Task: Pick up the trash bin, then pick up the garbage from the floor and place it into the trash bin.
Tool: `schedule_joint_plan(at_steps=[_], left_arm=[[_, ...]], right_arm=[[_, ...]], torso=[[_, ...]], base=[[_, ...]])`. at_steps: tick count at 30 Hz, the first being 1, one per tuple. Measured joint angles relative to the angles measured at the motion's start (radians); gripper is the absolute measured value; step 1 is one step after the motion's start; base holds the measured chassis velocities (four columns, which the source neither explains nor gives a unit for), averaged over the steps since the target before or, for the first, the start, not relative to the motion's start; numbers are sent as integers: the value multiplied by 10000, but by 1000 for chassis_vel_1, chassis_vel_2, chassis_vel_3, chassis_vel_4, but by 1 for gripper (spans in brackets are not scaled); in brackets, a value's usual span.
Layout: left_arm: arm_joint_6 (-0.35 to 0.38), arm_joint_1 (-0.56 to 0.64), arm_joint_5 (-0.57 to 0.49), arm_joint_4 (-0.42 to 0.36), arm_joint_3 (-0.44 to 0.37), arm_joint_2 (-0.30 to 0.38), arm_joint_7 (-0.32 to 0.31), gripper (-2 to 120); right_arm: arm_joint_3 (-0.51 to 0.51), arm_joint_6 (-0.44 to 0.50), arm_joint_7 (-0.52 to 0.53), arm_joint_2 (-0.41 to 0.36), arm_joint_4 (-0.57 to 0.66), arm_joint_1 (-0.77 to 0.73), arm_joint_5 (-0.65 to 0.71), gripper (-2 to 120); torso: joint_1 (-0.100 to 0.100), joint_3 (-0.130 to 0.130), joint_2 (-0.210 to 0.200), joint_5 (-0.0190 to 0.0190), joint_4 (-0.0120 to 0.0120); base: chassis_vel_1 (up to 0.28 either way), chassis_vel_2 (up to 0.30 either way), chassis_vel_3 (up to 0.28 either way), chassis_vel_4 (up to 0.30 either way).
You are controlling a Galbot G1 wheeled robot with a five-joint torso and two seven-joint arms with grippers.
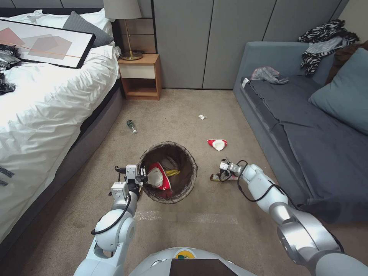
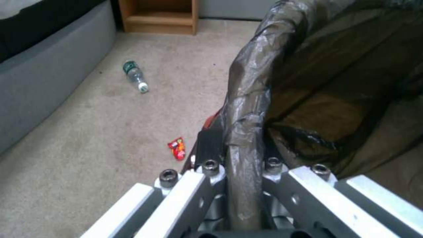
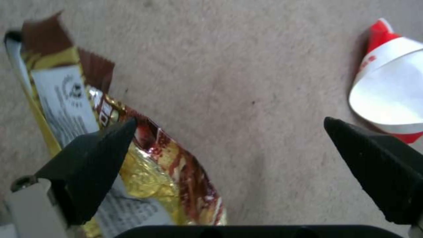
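Observation:
The trash bin, a round bin lined with a dark brown bag, is in the middle of the carpet with a red-and-white cup and a yellow wrapper inside. My left gripper is shut on the bin's near-left rim. My right gripper hangs open just above a gold-and-brown snack wrapper to the right of the bin; one finger is over the wrapper. Other garbage lies on the floor: a red-and-white cup, crumpled white paper, a green bottle and a small red wrapper.
A bed with white bedding runs along the left. A grey sofa runs along the right. A wooden nightstand with a lamp stands at the back wall. Open carpet lies between them.

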Motion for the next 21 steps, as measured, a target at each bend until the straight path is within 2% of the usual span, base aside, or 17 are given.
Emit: schedule_joint_plan(at_steps=[10,21], left_arm=[[-65,73,107,-14,6,-126,-4,0],[-50,115,132,-88,-34,-144,-8,0]], right_arm=[[-840,-666,608,213,-797,232,147,100],[-942,-906,329,158,-279,57,499,100]], torso=[[-1,-3,2,-11,-5],[-1,0,1,2,1]], base=[[0,0,0,0],[0,0,0,0]])
